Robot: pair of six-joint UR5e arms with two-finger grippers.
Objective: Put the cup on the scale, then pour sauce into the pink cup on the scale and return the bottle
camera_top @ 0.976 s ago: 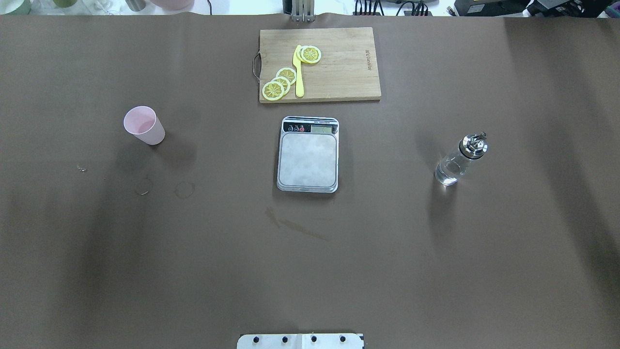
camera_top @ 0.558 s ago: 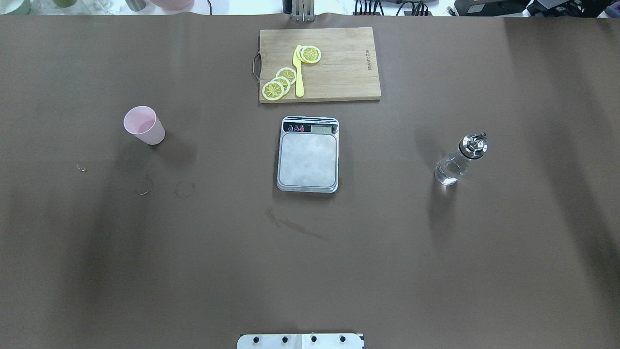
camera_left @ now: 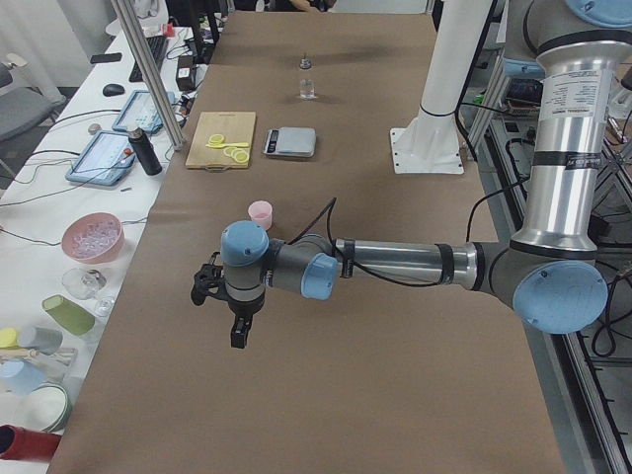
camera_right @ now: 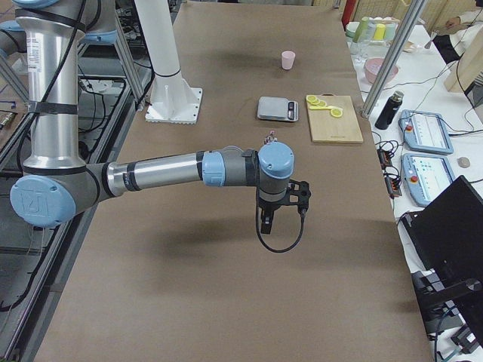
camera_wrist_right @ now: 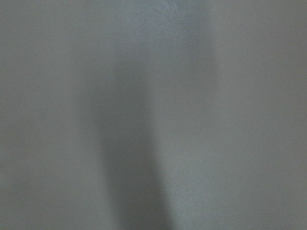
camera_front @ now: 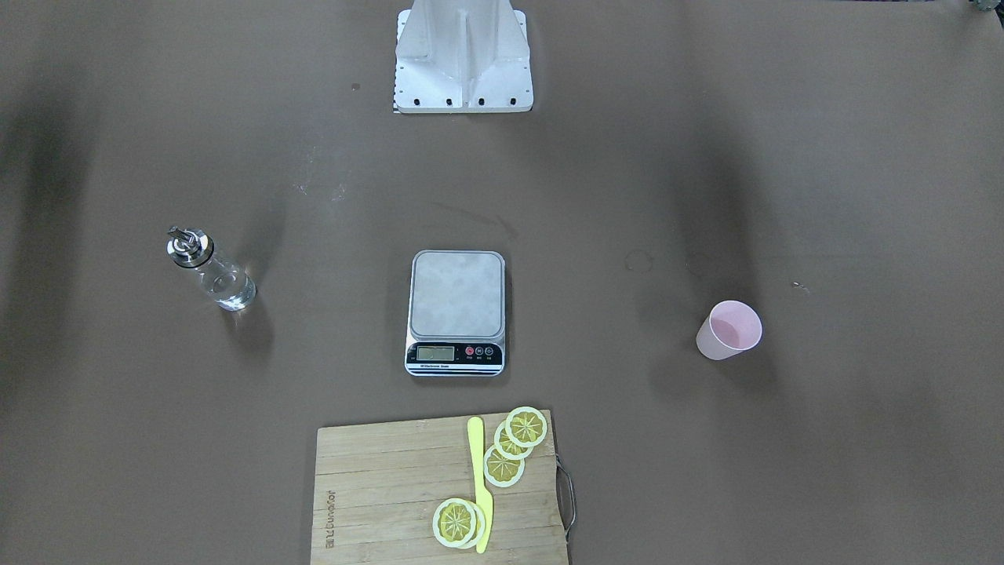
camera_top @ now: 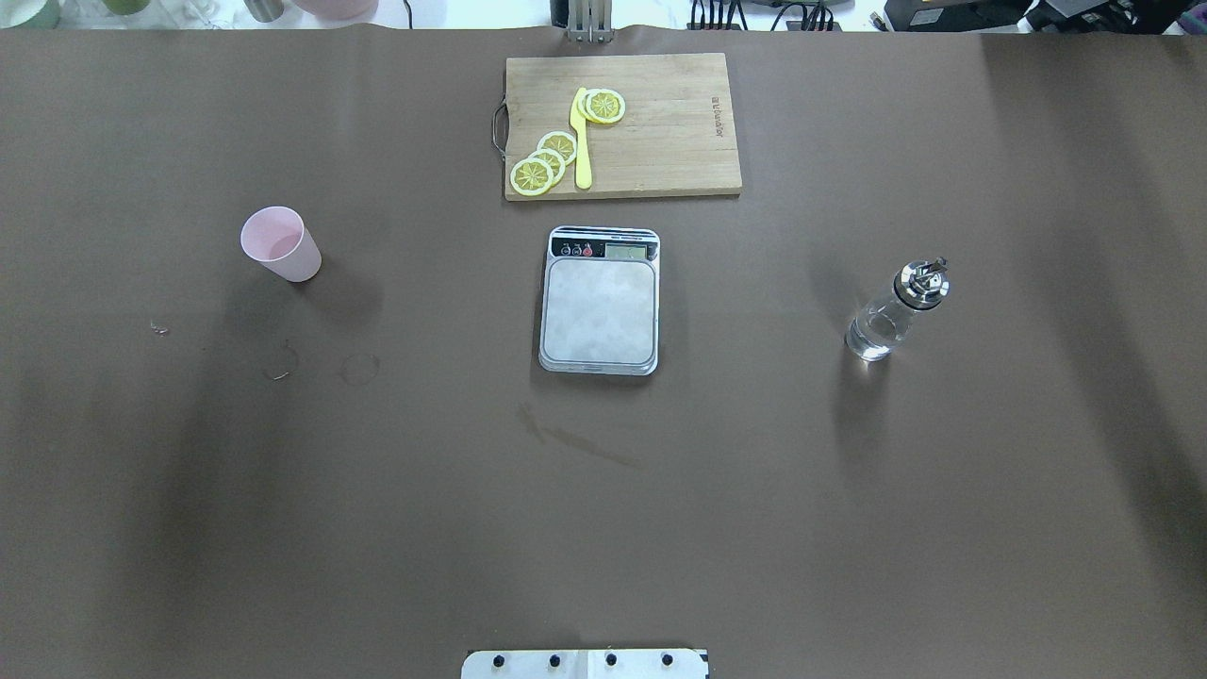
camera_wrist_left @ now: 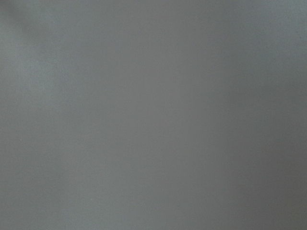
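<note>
Nothing on the table has been moved since the earlier overhead frames.
The cup [camera_top: 280,243] is seen upright at mid-left of the overhead frame, the scale [camera_top: 600,311] at centre, the bottle [camera_top: 894,311] at right, all well apart. The left gripper [camera_left: 238,336] and right gripper [camera_right: 266,224] are shown only from the side, so their jaws cannot be judged. The light cup could be tipped by an off-centre finger.

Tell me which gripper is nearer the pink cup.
Left. The left gripper hangs above the table well beyond the cup, toward the table's left end. The right gripper hangs at the opposite end, beyond the bottle and scale.
</note>
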